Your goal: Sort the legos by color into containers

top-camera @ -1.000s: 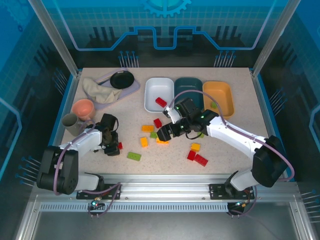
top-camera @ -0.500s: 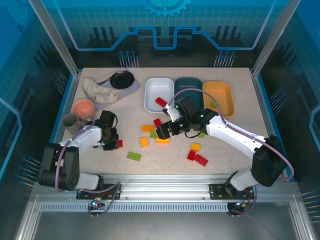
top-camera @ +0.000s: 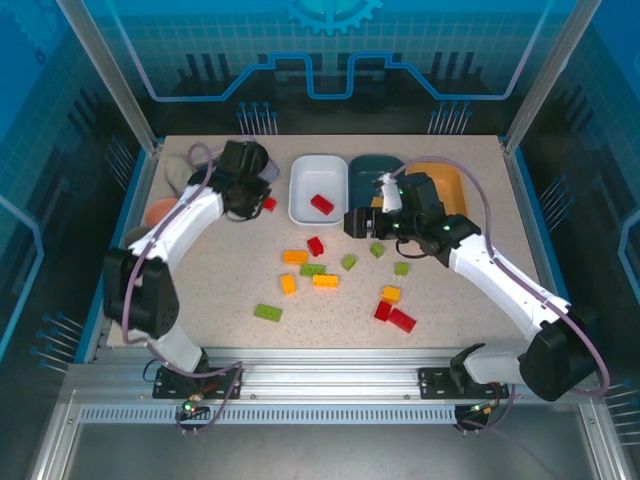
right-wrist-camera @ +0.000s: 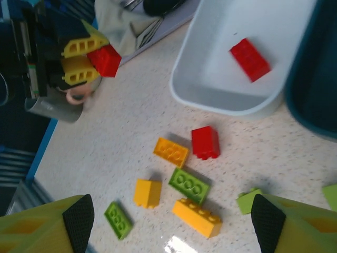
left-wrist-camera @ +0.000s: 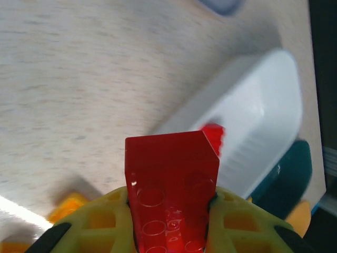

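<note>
The left fingers, having just clamped a small red studded plastic brick, are carrying it to the shallow white plastic tray; the right fingers are hanging wide, empty.

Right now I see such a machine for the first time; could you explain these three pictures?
These are two robot arms bolted to a table. One picture looks down from above; the other two come from a camera on each wrist. The left end effector is shut on a red brick beside the white tray, where a second red brick lies. The right end effector hangs open and empty near loose bricks in red, yellow-orange and green. A teal tray and an orange tray stand next to the white one.
</note>
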You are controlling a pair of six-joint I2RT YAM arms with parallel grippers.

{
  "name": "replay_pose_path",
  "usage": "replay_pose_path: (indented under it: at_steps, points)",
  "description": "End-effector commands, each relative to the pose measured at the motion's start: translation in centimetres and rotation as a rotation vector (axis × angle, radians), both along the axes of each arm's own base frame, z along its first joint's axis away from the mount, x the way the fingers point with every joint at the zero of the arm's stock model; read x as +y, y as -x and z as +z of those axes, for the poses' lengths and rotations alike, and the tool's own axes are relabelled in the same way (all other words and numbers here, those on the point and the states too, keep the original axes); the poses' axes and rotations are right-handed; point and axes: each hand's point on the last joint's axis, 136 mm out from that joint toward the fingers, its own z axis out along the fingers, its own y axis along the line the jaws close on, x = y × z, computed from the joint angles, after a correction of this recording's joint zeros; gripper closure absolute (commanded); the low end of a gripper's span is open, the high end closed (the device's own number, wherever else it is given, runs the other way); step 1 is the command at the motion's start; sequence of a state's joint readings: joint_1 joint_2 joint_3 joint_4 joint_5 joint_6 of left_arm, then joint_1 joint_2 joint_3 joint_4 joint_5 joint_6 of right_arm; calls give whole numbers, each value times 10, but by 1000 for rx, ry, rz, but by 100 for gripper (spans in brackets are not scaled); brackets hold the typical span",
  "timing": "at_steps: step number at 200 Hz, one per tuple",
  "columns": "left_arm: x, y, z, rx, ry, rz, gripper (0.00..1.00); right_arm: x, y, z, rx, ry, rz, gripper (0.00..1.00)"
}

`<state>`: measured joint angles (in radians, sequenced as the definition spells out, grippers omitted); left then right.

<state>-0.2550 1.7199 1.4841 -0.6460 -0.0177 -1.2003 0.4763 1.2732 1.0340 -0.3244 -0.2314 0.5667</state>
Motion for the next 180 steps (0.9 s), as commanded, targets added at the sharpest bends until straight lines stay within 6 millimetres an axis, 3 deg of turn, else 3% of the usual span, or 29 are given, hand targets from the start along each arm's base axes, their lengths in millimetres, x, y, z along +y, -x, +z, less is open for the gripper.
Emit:
replay_pose_path:
  at_steps: [1, 17, 55, 119, 125, 149, 180]
  points:
    - [-35, -15, -9, 30, -61, -221, 91, -11, -13, 19, -75, -78, -112, 18]
    - [-52, -35, -15, 49, -98, -282, 91, -18, -14, 22, -96, -77, -150, 17]
    - [-78, -70, -50, 103, -190, -366, 90, -29, -12, 21, -84, -58, -195, 17]
    - [-103, -129, -67, -55, -189, -363, 87, -48, 13, 14, -62, -49, -227, 17]
    - [-106, -135, -68, -74, -174, -358, 87, -50, 18, 1, -37, -37, -231, 17]
    - [-120, -149, -76, -108, -112, -347, 85, -57, 25, -5, -23, -33, -249, 17]
    - [-129, -151, -99, -55, -71, -339, 81, -65, 29, -9, -11, -6, -273, 17]
